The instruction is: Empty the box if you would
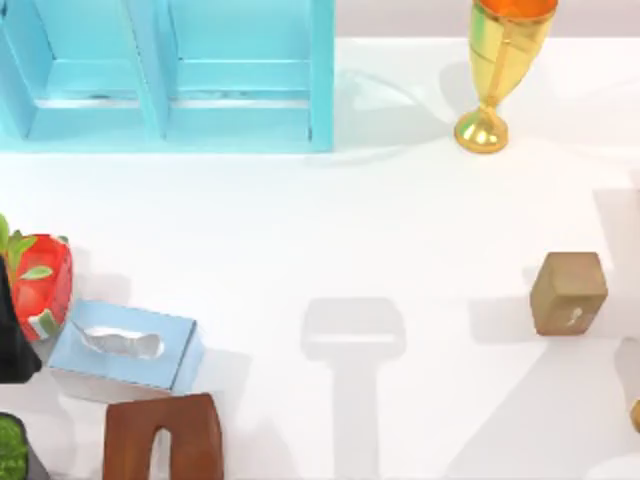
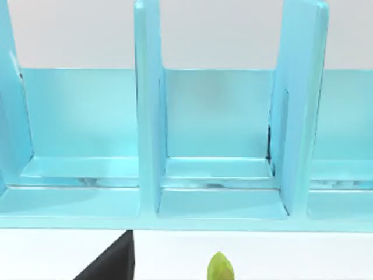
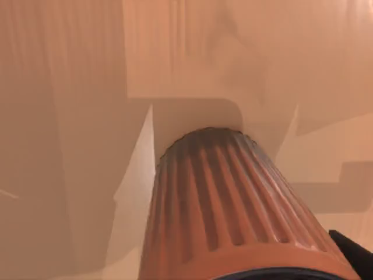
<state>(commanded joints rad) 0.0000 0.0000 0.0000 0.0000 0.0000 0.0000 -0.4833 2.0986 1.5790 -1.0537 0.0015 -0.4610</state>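
A light-blue box [image 1: 125, 345] with a white tissue poking from its top lies at the table's lower left. Just left of it is a red strawberry [image 1: 38, 283] with green leaves. The dark body of my left gripper [image 1: 12, 335] touches the strawberry's lower left side. In the left wrist view one black finger [image 2: 111, 267] and a green leaf tip [image 2: 220, 269] show in front of the blue shelf [image 2: 221, 175]. A ribbed orange object [image 3: 227, 210] lies close under the right wrist camera, with a dark edge of my right gripper [image 3: 352, 252] beside it.
A blue shelf [image 1: 170, 75] spans the back left. A gold goblet [image 1: 495, 70] stands at the back right and a brown cube [image 1: 568, 292] at the right. A brown wooden piece [image 1: 162, 440] and something green [image 1: 10, 450] sit at the front left.
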